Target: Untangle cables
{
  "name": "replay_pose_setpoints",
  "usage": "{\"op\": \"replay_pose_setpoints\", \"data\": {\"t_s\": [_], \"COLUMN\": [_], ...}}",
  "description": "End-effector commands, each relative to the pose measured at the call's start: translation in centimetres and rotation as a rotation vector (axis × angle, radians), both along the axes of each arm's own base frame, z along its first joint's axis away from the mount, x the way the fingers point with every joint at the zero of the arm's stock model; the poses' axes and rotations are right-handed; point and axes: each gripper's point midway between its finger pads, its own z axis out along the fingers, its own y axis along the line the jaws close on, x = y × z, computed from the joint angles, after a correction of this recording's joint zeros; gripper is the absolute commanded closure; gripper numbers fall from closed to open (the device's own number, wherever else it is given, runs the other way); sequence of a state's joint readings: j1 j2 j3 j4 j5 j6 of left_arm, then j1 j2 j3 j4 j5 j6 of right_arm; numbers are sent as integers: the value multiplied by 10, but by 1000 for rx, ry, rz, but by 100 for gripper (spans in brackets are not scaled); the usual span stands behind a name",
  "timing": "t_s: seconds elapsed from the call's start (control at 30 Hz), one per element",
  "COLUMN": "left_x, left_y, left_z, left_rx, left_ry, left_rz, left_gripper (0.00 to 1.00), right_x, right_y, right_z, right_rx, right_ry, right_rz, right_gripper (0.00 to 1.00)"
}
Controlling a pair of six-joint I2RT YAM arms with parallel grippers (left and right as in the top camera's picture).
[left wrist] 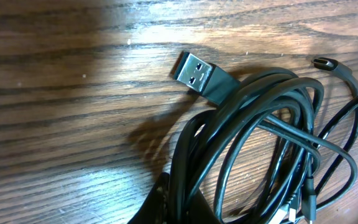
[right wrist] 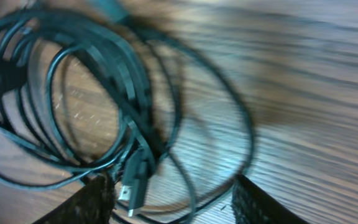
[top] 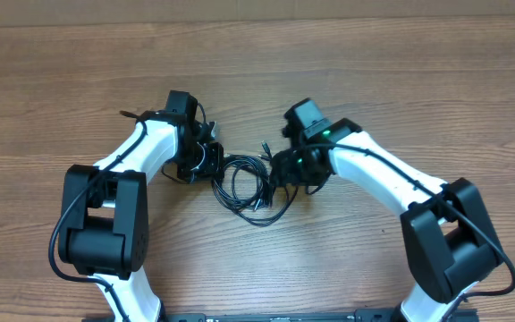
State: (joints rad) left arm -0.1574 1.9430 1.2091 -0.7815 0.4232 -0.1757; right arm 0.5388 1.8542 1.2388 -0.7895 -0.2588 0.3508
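Wooden table (top: pixel 257 72): carries everything below. Cables (top: pixel 244 183): one looped black bundle at table centre. Left claw (top: pixel 206 163): at the bundle's 9 o'clock, clamped tight on a strand. Right claw (right wrist: pixel 171 186): at its 3 o'clock, fingers wide, loops lying loose between them. Flat metal plug (left wrist: pixel 194 73): free end, pointing toward 10 o'clock in the left wrist view
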Motion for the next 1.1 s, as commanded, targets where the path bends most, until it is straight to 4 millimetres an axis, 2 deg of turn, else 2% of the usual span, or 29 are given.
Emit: {"op": "replay_pose_setpoints", "data": {"t_s": [0.0, 0.13, 0.27, 0.37, 0.47, 0.53, 0.6, 0.73, 0.83, 0.97, 1.07], "left_x": [3, 3, 3, 3, 3, 3, 3, 3, 3, -2, -6], "left_y": [-5, -5, -5, -4, -5, -4, -4, -4, -4, 6, 14], "left_z": [9, 9, 9, 9, 9, 9, 9, 8, 8, 4, 1], "left_rx": [-27, -27, -27, -26, -26, -26, -26, -26, -21, 34, 80], "left_ry": [-33, -33, -33, -33, -33, -33, -33, -33, -33, -8, 8], "left_rz": [-33, -34, -34, -33, -34, -33, -33, -33, -32, -23, -16], "left_gripper": [96, 96, 96, 96, 96, 96, 96, 96, 96, 96, 96], "right_x": [1, -3, 5, 8, 10, 11, 11, 11, 19, 39, 44], "right_y": [14, 24, 33, 36, 37, 37, 33, 12, -11, -66, -100], "right_z": [7, -7, -30, -40, -43, -43, -44, -45, -29, 4, 6], "right_rx": [-32, -75, -103, -99, -97, -98, -115, -198, -252, -316, -354], "right_ry": [-84, -105, -153, -148, -145, -149, -142, -116, -107, -120, -95], "right_rz": [84, 116, 120, 96, 72, 70, 34, -92, -216, -502, -598], "right_gripper": [46, 49, 58, 66, 81, 96, 96, 96, 96, 96, 96]}}
